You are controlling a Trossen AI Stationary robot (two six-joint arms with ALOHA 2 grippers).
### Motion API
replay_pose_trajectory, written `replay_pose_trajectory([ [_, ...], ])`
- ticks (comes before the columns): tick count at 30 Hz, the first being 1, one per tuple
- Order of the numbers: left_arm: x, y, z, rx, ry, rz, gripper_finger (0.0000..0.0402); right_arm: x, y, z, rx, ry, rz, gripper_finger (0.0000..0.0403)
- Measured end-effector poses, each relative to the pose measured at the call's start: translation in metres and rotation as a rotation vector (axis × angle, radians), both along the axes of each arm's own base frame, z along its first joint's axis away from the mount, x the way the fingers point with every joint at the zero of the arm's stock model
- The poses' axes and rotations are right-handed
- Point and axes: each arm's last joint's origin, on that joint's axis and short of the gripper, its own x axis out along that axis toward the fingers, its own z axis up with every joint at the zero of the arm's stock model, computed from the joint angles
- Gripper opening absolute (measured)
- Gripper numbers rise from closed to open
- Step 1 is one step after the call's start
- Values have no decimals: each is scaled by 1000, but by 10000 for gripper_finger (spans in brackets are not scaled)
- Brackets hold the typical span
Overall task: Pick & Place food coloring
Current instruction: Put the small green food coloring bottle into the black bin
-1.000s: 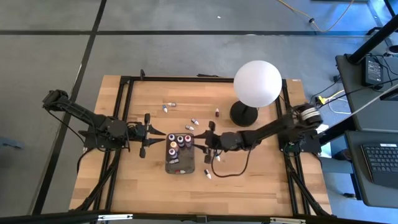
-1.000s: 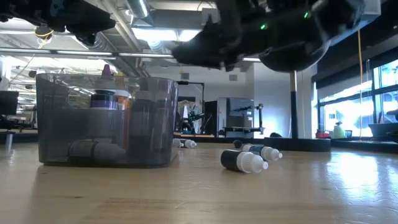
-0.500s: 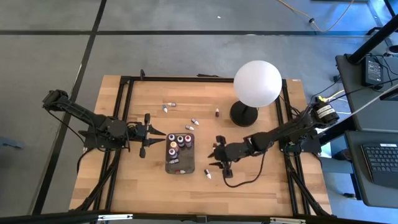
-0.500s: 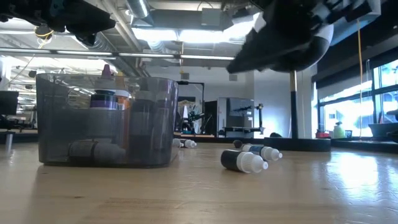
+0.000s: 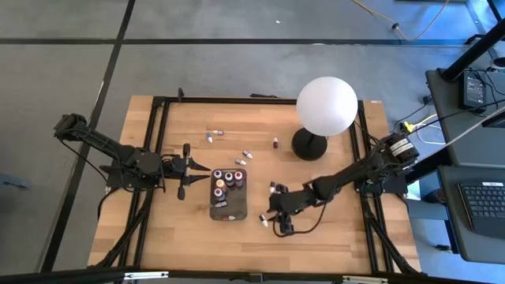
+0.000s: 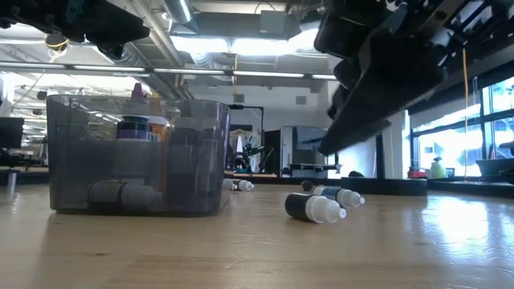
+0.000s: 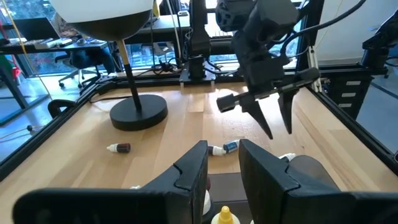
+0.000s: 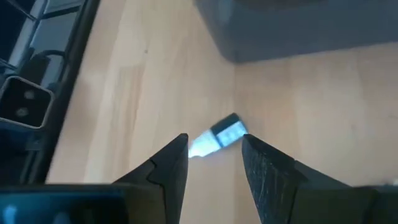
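Dark fingers of the right gripper (image 8: 214, 158) stand apart with nothing between them, poised over a small bottle (image 8: 217, 138) of food coloring that lies on its side on the bare wooden table (image 5: 331, 237), near the grey tray (image 5: 241, 207) but outside it. The bottle lies slantwise to the gap, so one finger could come down on its white cap and roll or flick it away; a round bottle on smooth wood will likely skid if pinched off-centre. The left gripper (image 7: 221, 168), its fingers also apart and empty, waits just beside the tray, close enough to be in the way if the right arm swings the bottle over.
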Motion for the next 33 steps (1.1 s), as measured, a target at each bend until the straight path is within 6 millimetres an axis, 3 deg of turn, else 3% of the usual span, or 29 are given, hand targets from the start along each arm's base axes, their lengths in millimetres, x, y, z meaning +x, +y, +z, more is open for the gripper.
replay_pose_trajectory([
  [8,0,0,0,-1,0,0,89,0,0,0,31,12,1,164],
  [17,0,0,0,-1,0,1,88,2,0,2,26,-20,-13,280],
  [21,0,0,0,-1,0,1,89,8,3,11,23,-50,48,307],
  [27,0,0,0,-7,0,2,88,20,10,32,-23,142,-47,311],
  [33,0,0,0,-27,0,5,88,38,18,23,-57,320,-203,311],
])
